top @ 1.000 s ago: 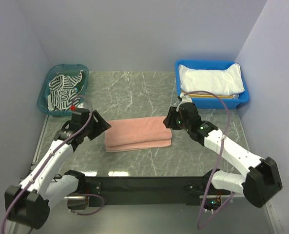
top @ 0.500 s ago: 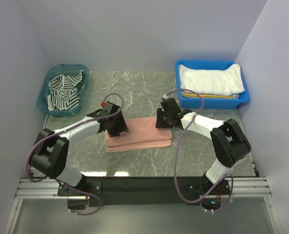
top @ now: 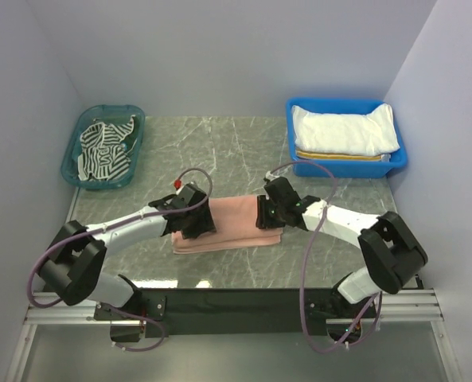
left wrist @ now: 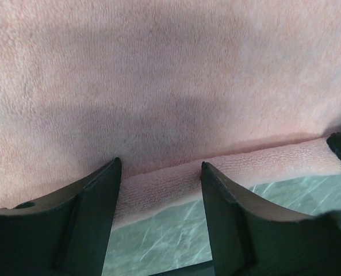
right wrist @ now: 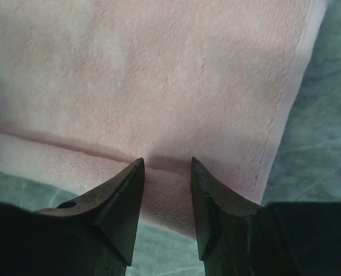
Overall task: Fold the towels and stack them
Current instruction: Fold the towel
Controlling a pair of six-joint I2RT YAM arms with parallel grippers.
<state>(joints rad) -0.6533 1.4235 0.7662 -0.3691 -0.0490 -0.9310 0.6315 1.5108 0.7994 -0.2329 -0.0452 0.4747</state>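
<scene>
The salmon pink towel (top: 234,221) lies folded in the middle of the table. My left gripper (top: 199,226) is open over its left end, and in the left wrist view the gripper (left wrist: 160,167) straddles the towel's (left wrist: 170,86) near layered edge. My right gripper (top: 269,216) is open over the towel's right end; in the right wrist view the gripper (right wrist: 167,164) has the pink towel's (right wrist: 158,75) lower layer between its fingertips. The white towel (top: 343,131) lies in the blue bin on a yellow-and-white striped towel (top: 339,155). The dark-and-white striped towel (top: 103,148) sits crumpled in the teal basket.
The blue bin (top: 299,163) stands at the back right and the teal basket (top: 70,159) at the back left. Grey walls close in the marble table (top: 220,143) on three sides. A black bar (top: 236,302) runs along the near edge.
Both arms have swung in from the sides and come down onto the pink towel's ends, then shifted slightly toward its near edge. The towel has slid slightly toward the table's near edge.
</scene>
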